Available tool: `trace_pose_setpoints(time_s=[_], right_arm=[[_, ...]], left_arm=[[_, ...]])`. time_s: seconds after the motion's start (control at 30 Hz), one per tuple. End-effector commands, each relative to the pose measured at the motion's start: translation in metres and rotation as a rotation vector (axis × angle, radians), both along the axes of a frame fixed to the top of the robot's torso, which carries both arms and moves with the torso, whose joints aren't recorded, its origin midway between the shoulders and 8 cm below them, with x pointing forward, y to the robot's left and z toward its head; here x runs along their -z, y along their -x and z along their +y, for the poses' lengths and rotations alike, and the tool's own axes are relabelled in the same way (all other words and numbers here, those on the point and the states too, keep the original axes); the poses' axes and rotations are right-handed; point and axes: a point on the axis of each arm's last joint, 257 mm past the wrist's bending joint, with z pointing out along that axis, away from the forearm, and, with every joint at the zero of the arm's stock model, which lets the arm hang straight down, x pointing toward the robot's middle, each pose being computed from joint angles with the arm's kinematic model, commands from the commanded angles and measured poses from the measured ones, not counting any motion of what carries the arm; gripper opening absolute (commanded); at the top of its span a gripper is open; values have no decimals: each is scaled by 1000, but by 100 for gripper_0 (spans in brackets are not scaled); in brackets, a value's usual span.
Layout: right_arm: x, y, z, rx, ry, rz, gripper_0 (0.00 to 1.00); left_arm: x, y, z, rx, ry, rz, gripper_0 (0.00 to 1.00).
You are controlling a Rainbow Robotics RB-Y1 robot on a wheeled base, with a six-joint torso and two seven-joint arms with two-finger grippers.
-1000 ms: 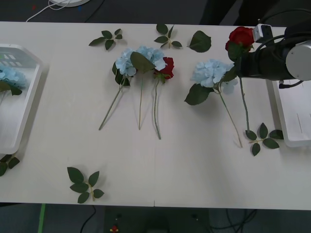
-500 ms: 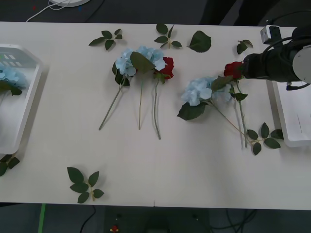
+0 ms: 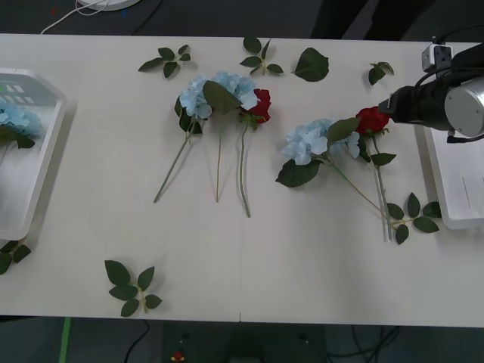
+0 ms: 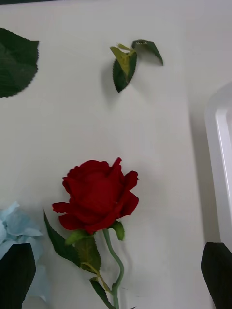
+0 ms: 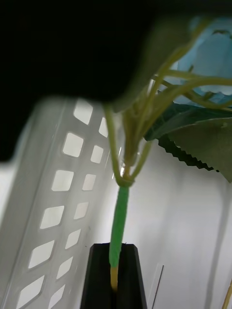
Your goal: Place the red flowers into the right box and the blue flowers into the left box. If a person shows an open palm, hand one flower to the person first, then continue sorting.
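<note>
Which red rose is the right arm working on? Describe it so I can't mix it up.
Start at the right box. Just left of it, at the right end effector, lies a red rose beside a blue flower. The other rose sits mid-table.

Two red flowers [image 3: 372,120] and three blue flowers [image 3: 308,141] lie flat mid-table; left box [image 3: 44,174] holds one blue cluster (stem clamped); right box [image 3: 445,178] at right edge

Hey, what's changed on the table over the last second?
The right pincer lowered the red rose onto the table, released it and drew back rightward, open. The neighbouring blue flower got pushed leftward. Unchanged: the three-flower group, the right box, the left box and the blue cluster in it, whose stem the left pincer clamps.
</note>
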Motion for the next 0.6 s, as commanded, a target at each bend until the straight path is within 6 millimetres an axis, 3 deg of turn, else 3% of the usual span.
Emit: trace_pose_setpoints(time_s=[0.03, 0.1, 0.2, 0.4, 0.6], right_arm=[[21, 11, -5, -21, 6, 34, 100], [30, 18, -2, -44, -8, 42, 100], [42, 27, -3, -66, 5, 37, 100], [66, 36, -8, -91, 40, 13, 100], [87, 34, -7, -90, 61, 0, 100]], left_arm=[[-4, -3, 1, 27, -31, -10, 76], [-4, -2, 1, 28, -32, -8, 90], [-5, -3, 1, 33, -38, -9, 98], [-5, -4, 0, 37, -41, -9, 99], [-4, -9, -8, 68, -49, -4, 99]])
